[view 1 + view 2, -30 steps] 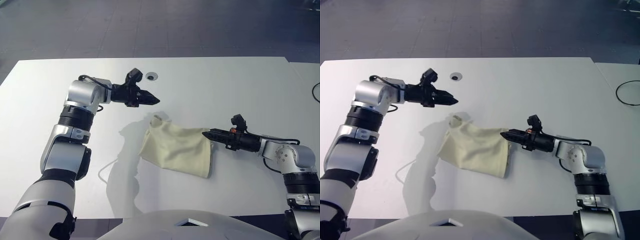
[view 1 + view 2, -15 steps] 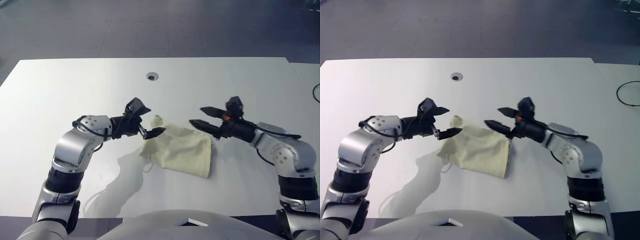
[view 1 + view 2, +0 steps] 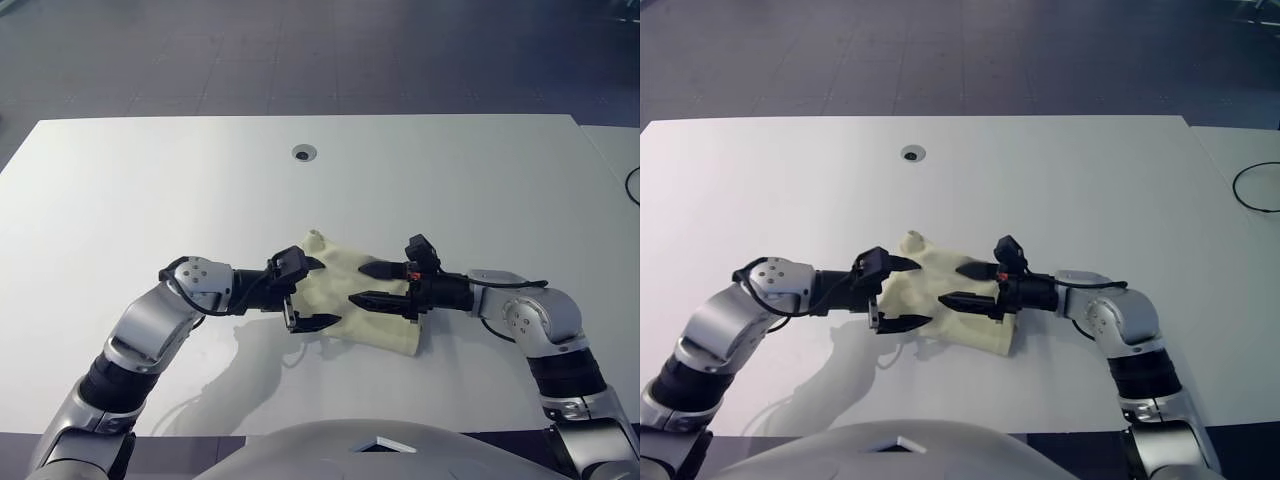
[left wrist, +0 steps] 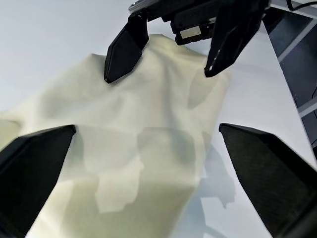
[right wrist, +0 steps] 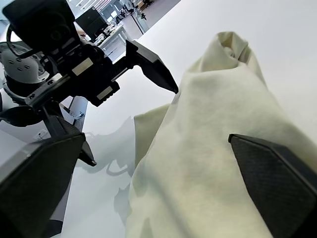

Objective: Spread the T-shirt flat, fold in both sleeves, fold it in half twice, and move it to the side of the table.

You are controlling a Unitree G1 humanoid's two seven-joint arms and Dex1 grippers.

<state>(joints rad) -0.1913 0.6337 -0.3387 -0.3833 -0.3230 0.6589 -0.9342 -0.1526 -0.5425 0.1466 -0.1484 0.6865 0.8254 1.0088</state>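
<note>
Near the middle of the table [image 3: 480,170], a little closer to its near edge than its far one, the T-shirt [image 3: 392,326] lies in a compact, mostly smooth cream bundle, already folded. Its longer run goes roughly from the table's left side toward the right, with a bunched knob at its far-left corner.

Both claws are low over the bundle, pointing at each other. The left gripper [image 3: 331,291] comes in from the left edge side with its fingers wide apart, straddling the cloth's left border. The right gripper [image 3: 355,284] comes in from the right edge side, also spread, its tips over the middle of the cloth. The two sets of tips are just beside each other. Whether any finger actually touches the fabric cannot be told.

As a judgement, straightening or moving the folded shirt is the step in hand. The cloth lies directly below and between the claws, so each arm is nearer its own side of the bundle.
</note>
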